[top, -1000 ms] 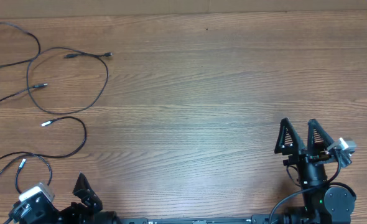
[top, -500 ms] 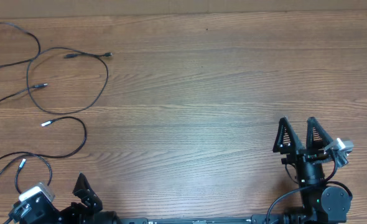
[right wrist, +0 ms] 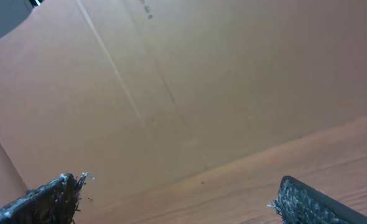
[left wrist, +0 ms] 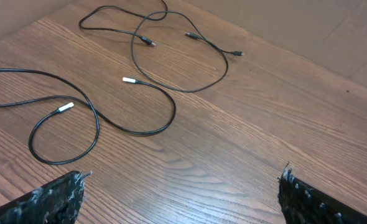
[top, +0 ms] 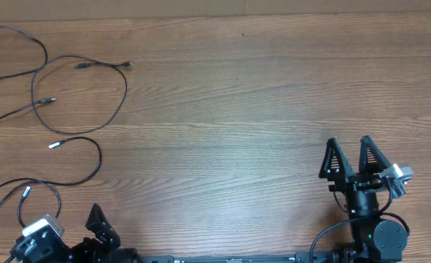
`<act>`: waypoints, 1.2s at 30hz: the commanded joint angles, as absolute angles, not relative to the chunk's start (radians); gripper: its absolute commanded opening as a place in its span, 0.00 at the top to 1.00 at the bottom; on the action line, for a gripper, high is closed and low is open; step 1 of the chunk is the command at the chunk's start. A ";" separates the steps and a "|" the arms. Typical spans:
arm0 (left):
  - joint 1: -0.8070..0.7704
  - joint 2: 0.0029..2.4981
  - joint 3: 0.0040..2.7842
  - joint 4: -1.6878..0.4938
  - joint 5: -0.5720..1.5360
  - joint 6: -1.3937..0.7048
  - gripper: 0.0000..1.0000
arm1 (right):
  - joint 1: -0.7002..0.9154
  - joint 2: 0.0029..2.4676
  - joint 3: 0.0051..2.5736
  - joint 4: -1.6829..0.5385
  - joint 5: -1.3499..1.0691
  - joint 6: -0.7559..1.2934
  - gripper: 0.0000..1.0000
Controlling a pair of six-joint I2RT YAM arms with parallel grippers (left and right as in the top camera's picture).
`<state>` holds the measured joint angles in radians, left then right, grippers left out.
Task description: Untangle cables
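**At the near edge of the tabletop (top: 237, 109), both hands are standing wide and empty**

Over at the near-left corner, the left hand (left wrist: 182, 175) is hovering high with its jaws spread wide, gripping nothing. In its wrist view only the dark fingers (left wrist: 53, 199) are showing at the bottom corners, with bare wood lying between them. Just beyond that hand, a silver-tipped cord (top: 55, 199) is curling in a small loop, its plug pointing toward the far edge. Next outward, a white-tipped cord (top: 98, 157) is arcing round and running off the left edge. It is crossing the loop beside it.

Farther out, at the far-left corner, the other cables (top: 120, 95) are lying in a large open loop with small plugs near its top. Another thin black cord is crossing that loop on its left side.

Over at the near-right side, the right hand (top: 349, 150) is pointing away from the robot. Its jaws are likewise spread wide and holding nothing, well apart from every cord. Its wrist camera is looking at a brown cardboard panel (right wrist: 190, 81) rising behind the wood.
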<state>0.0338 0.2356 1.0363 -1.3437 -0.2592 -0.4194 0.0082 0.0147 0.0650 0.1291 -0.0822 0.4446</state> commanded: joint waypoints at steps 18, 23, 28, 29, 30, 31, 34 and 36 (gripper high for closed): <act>0.040 0.225 1.036 -1.342 -0.272 -0.434 0.01 | 0.010 0.003 0.007 0.078 -0.136 0.225 0.00; 0.040 0.225 1.036 -1.342 -0.272 -0.434 0.00 | 0.010 0.003 0.007 0.002 -0.133 0.181 0.00; 0.040 0.225 1.036 -1.342 -0.272 -0.434 0.00 | 0.010 0.003 0.007 -0.073 -0.133 0.152 0.00; 0.040 0.225 1.036 -1.342 -0.272 -0.434 0.00 | 0.010 0.003 0.007 -0.071 -0.132 0.138 0.00; 0.040 0.225 1.036 -1.342 -0.272 -0.434 0.01 | 0.010 0.003 0.007 -0.072 -0.132 0.123 0.00; 0.040 0.225 1.036 -1.342 -0.272 -0.434 0.01 | 0.010 0.003 0.007 -0.072 -0.128 0.121 0.00; 0.040 0.225 1.036 -1.342 -0.272 -0.434 0.00 | 0.010 0.003 0.007 -0.074 -0.120 0.121 0.00; 0.040 0.225 1.036 -1.342 -0.272 -0.434 0.01 | 0.010 0.003 0.007 -0.077 -0.112 0.121 0.00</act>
<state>0.0338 0.2356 1.0363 -1.3437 -0.2592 -0.4194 0.0082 0.0147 0.0185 -0.0761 -0.1257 0.1436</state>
